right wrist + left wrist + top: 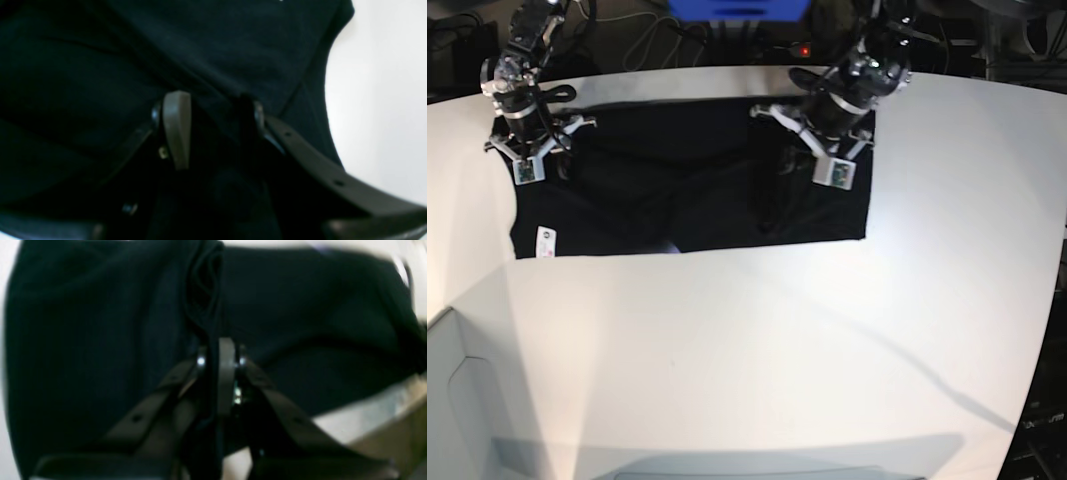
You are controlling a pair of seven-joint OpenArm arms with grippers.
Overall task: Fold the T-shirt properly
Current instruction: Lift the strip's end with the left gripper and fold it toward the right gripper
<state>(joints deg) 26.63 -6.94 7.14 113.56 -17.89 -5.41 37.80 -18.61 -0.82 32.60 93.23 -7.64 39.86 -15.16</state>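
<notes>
The T-shirt [677, 190] lay spread black across the far part of the white worktop [757, 350], its near hem running fairly straight, and a small white label [545, 243] showed at the near corner on the base view's left. The cloth was rumpled through the middle, with folds running toward each arm.

On the base view's right, the left tool [220, 356] was raised above the worktop and clamped tight: in its wrist view the two fingers [227, 373] stood nearly together with a ridge of black fabric bunched up between them and rising just beyond the tips. That was a firm pinch on the cloth.

On the base view's left, the right tool [213, 110] sat at the shirt's far corner. Its fingers [176, 130] stood clearly apart in its wrist view, one pale pad on the left, the other dark against the fabric, and black cloth filled the gap between and around them. Whether that spread pair actually gripped the cloth or only rested in it, I couldn't tell
</notes>
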